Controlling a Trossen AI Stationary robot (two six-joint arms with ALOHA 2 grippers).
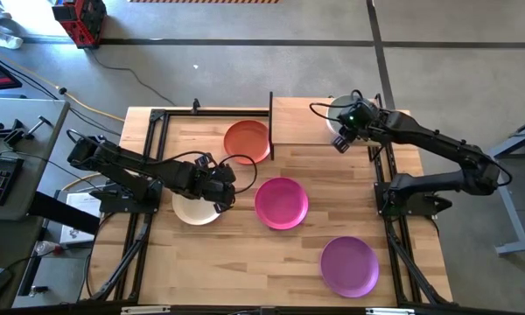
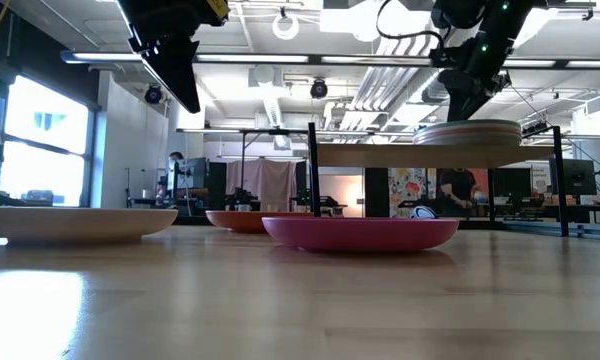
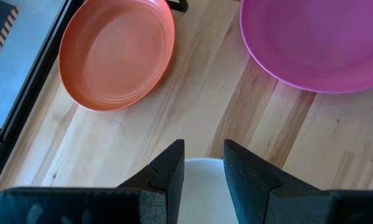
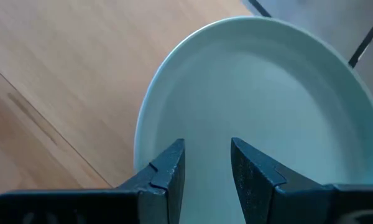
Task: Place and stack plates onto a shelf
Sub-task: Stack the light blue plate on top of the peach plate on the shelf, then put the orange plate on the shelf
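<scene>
A pale green plate (image 1: 344,112) tops a short stack (image 2: 467,132) on the light-wood shelf (image 1: 299,122) at the table's far edge. My right gripper (image 1: 341,140) is open and hovers low over that plate (image 4: 248,93), near its rim. On the tabletop lie a cream plate (image 1: 195,211), an orange-red plate (image 1: 247,141), a magenta plate (image 1: 281,203) and a purple plate (image 1: 349,265). My left gripper (image 1: 223,188) is open with a narrow gap. It hangs well above the cream plate (image 2: 75,222), over its right rim (image 3: 202,180). My right gripper (image 2: 470,100) points down at the pale green plate's inner face, close to its rim (image 4: 143,137). Whether its fingertips touch the plate, I cannot tell. My left gripper touches nothing.
Black metal posts (image 1: 270,122) and a black frame (image 1: 157,131) edge the shelf and the table's far left. The orange-red plate (image 3: 115,53) and magenta plate (image 3: 317,40) lie just beyond my left gripper. Bare planks (image 1: 245,262) show toward the near edge.
</scene>
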